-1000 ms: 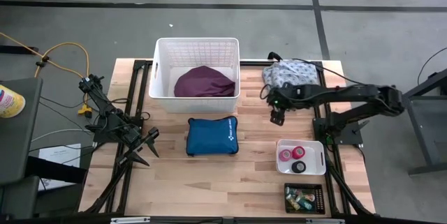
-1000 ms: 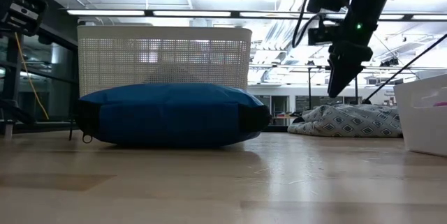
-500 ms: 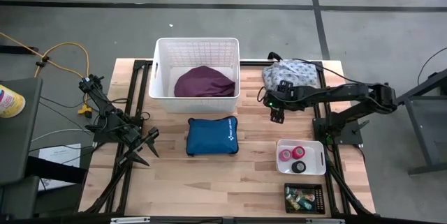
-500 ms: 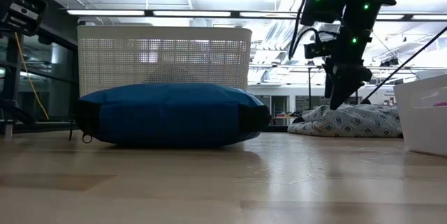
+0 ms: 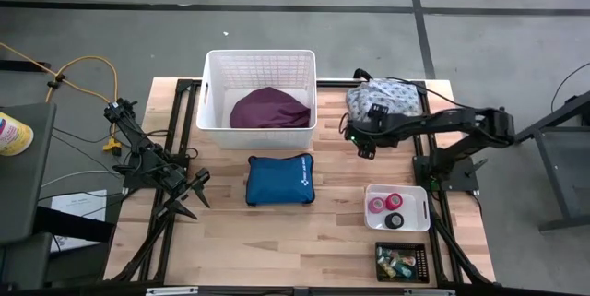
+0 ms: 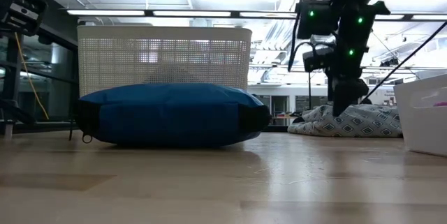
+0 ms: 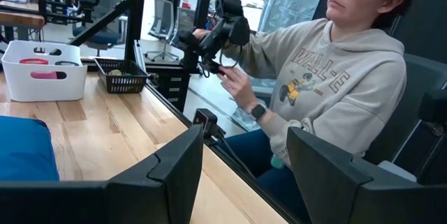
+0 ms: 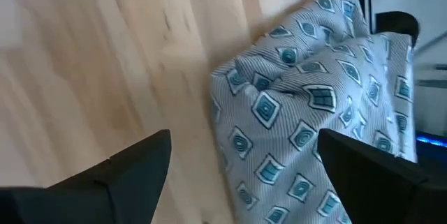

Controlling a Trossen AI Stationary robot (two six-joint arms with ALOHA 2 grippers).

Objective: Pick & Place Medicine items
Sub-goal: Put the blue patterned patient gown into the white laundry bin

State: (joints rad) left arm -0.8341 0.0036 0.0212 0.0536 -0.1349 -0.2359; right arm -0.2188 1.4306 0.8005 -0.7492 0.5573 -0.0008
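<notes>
The medicine items sit at the table's near right. Pink and black bandage rolls [image 5: 387,208] lie in a small white bin [image 5: 422,195]. Several tiny items [image 5: 398,261] fill a black mesh basket [image 5: 421,261]. My right gripper [image 5: 362,146] is open and hangs just above the table at the near left corner of the blue-patterned cloth bundle [image 8: 314,112], which rests on the table's far right. In the low view this gripper [image 6: 344,104] stands in front of the bundle [image 6: 363,121]. My left gripper [image 5: 187,200] waits open at the table's left.
A blue zip pouch [image 5: 280,179] lies mid-table. A white lattice basket [image 5: 214,93] at the far edge holds a purple cloth [image 5: 267,110]. Bare wood lies between the pouch and the white bin. A person [image 7: 335,77] sits beyond the table's near edge.
My right gripper has moved a little toward the table's far edge and down, closer to the patterned bundle, and has stayed open. Nothing on the table has moved.
</notes>
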